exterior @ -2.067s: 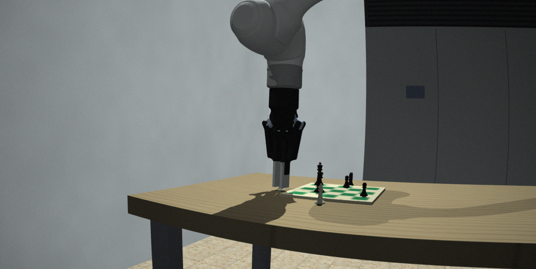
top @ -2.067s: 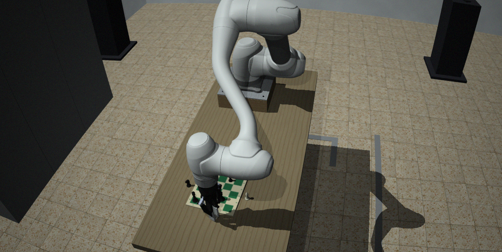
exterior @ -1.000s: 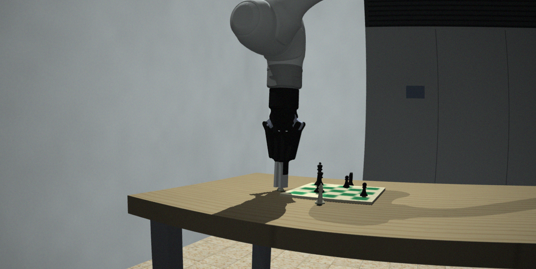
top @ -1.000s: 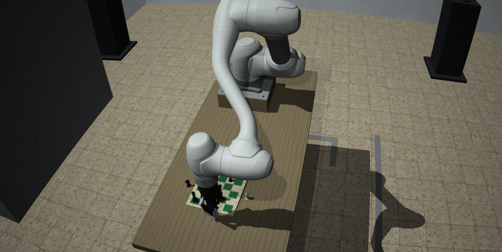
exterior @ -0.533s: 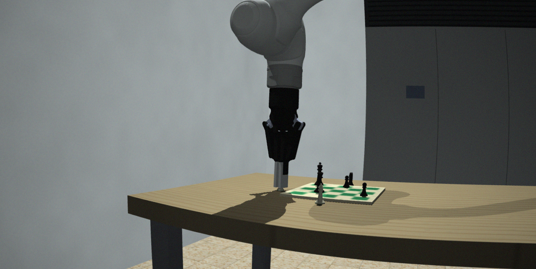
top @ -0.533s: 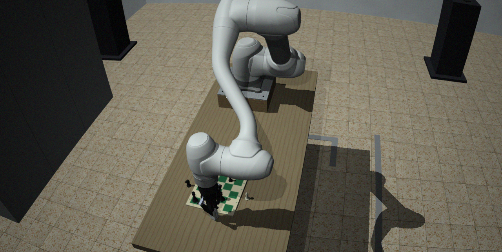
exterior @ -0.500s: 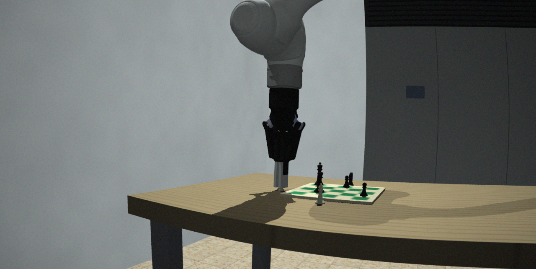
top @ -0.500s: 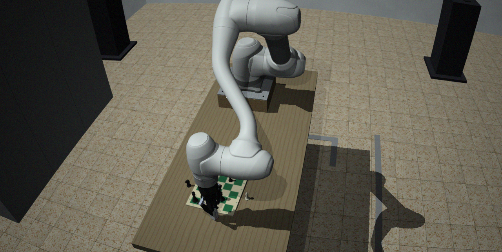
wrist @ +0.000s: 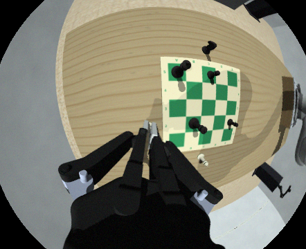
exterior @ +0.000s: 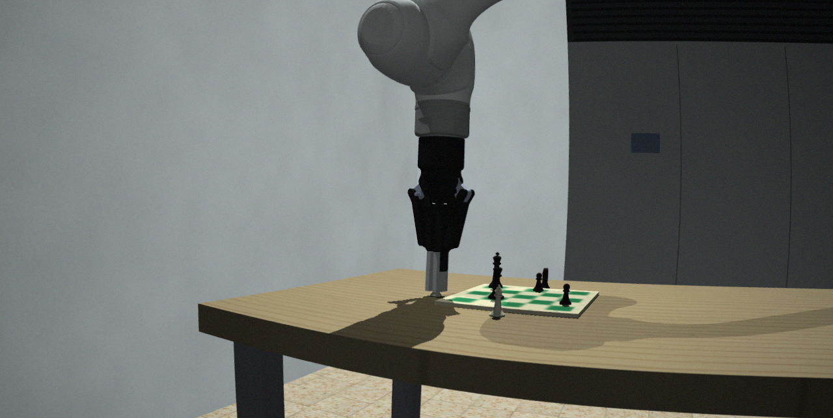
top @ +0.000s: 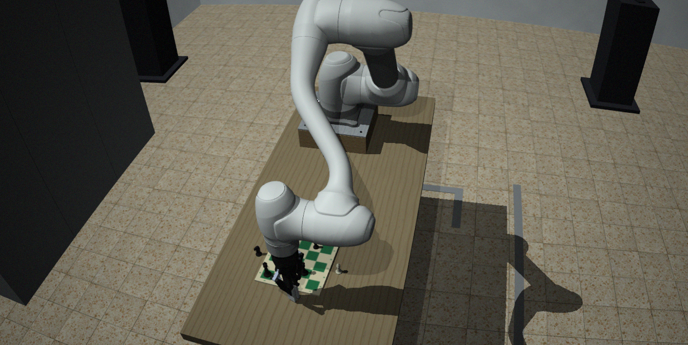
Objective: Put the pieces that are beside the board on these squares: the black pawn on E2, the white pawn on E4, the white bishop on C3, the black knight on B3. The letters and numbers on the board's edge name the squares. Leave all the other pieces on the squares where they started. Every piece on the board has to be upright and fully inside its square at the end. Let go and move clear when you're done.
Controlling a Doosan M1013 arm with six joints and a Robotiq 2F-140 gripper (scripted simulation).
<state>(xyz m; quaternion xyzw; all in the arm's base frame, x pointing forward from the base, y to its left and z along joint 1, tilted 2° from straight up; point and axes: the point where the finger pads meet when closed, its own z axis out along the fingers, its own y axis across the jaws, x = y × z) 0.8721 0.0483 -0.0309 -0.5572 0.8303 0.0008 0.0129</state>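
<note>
My gripper (top: 294, 297) (exterior: 436, 281) (wrist: 148, 126) points down beside the board's A edge, low over the table. Its fingers are shut on the white pawn, mostly hidden by them; the pawn's base (exterior: 436, 295) shows under the tips, at table height. The board (top: 258, 278) (exterior: 584, 301) (wrist: 165, 100) carries a black pawn (top: 316, 246) (exterior: 565, 295) (wrist: 232, 123) upright on E2. The white bishop (top: 338, 268) (exterior: 497, 303) (wrist: 202, 160) stands beside the board's row 1 edge. The black knight (top: 257, 250) (exterior: 545, 278) (wrist: 209, 47) stands beside the row 5 edge.
The tall black king (top: 266, 271) (wrist: 177, 71) stands on A5, another black pawn (exterior: 538, 283) (wrist: 212, 74) on C5. A taller black piece (wrist: 194, 123) stands on B2, close to my gripper. The arm's base is at the table's far end in the top view.
</note>
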